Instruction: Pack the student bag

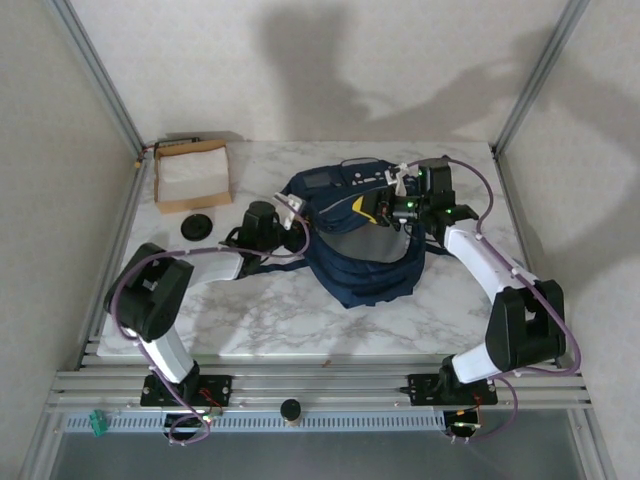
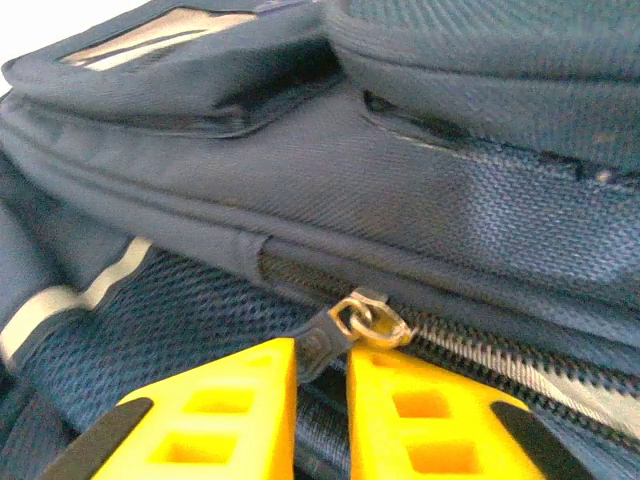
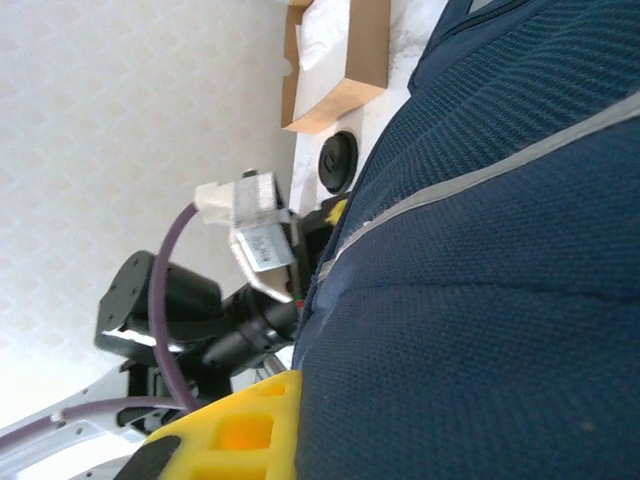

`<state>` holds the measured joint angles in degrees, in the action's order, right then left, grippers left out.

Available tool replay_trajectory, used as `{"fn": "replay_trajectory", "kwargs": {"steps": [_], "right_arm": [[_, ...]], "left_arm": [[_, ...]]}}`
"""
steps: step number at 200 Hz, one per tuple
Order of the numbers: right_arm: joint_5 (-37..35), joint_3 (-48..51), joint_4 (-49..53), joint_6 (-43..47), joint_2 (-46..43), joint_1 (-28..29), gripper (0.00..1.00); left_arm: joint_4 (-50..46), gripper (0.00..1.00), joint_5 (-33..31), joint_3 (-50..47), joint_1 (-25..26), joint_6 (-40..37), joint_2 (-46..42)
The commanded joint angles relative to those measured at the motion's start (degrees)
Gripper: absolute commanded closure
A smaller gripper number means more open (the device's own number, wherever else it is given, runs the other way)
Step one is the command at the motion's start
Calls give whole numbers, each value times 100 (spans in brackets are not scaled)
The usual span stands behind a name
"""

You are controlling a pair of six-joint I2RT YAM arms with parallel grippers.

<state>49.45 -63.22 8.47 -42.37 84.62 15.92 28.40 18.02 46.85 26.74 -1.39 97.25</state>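
Observation:
The student bag (image 1: pixel 362 268) is navy blue and lies in the middle of the marble table, its mouth gaping toward the arms. My left gripper (image 1: pixel 297 214) is at the bag's left edge. In the left wrist view its yellow fingertips (image 2: pixel 320 352) stand slightly apart, open. The dark zipper pull tab (image 2: pixel 320 338) lies between them, hanging from the metal slider (image 2: pixel 377 322) on the zipper track. My right gripper (image 1: pixel 386 206) is at the bag's upper right rim. One yellow finger (image 3: pixel 235 435) presses against the blue fabric (image 3: pixel 480 300); the fabric hides the other finger.
A shallow brown cardboard box (image 1: pixel 192 172) with white contents stands at the back left, and a black round disc (image 1: pixel 198 226) lies just in front of it. Metal frame posts rise at both back corners. The bag's dark straps trail toward the left arm.

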Motion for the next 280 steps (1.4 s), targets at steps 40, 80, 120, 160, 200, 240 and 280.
{"fn": "replay_trajectory", "kwargs": {"steps": [40,80,120,160,200,240,280], "right_arm": [[-920,-352,924,1367,-429,42,53],[-1784,-404,2132,1920,-1007,43,35],[-1929,-84,2398,1976,-1403,35,27],[-999,517,2464,1761,-1526,71,16],[-2256,1370,2846,1431,-1534,270,6],[-2985,1767,3374,829,-2259,222,1],[-3518,1162,4159,526,-2913,70,1]], "left_arm": [[-785,61,-379,-862,-73,1815,-1925],[-2133,45,-1560,-1067,-81,2716,-3302],[-2281,36,-1592,-1313,-78,2959,-3880],[-2041,33,-1072,-1220,112,3195,-3705],[-1812,29,-967,-974,394,3241,-3250],[-1827,24,-1011,-620,806,3089,-2834],[-1852,20,-1009,-364,960,2969,-2561]]}}
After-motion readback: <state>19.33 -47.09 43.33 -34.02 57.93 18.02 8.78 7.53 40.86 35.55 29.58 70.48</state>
